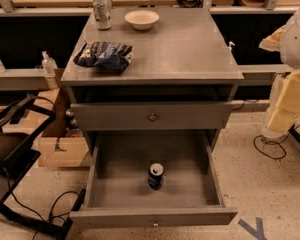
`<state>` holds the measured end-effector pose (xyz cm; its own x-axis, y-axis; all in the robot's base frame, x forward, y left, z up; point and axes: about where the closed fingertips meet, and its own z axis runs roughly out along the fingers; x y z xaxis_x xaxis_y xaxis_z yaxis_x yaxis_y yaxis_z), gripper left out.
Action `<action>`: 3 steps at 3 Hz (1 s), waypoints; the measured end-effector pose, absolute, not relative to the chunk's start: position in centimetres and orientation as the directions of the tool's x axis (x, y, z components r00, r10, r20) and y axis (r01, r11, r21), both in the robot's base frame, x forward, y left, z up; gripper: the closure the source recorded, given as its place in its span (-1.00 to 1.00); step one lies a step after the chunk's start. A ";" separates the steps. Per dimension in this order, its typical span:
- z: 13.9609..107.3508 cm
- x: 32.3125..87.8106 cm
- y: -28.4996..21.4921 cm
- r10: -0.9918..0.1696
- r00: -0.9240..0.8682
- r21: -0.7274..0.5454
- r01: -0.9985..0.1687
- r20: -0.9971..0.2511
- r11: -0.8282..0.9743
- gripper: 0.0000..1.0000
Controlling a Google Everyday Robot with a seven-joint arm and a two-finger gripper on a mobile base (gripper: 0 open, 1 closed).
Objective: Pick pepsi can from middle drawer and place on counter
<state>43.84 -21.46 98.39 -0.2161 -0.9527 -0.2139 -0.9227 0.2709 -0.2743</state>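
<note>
Camera view. One pepsi can (pixel 155 176), upright near the middle of the floor of the pulled-out middle drawer (pixel 120 189), at 6 o'clock below the surface (pixel 180 49). Two drawers counted: upper drawer (pixel 115 116) shut, at 12 o'clock of the open one. Three things on the surface: one silver-green can (pixel 102 12) at the 11 o'clock corner, one white bowl (pixel 142 19) at its 3 o'clock, one dark crumpled bag (pixel 104 55) toward 9 o'clock. Pincer (pixel 286 108) at the frame's 3 o'clock edge, well apart from the pepsi can; fully open, not holding anything.
</note>
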 end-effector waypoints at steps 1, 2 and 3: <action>98.4 43.8 -21.5 -0.953 -0.216 -0.274 -0.923 -0.214 0.271 -1.00; 96.9 43.9 -21.3 -0.937 -0.207 -0.259 -0.924 -0.280 0.281 -1.00; 88.7 43.6 -21.6 -0.862 -0.170 -0.193 -0.937 -0.477 0.292 -1.00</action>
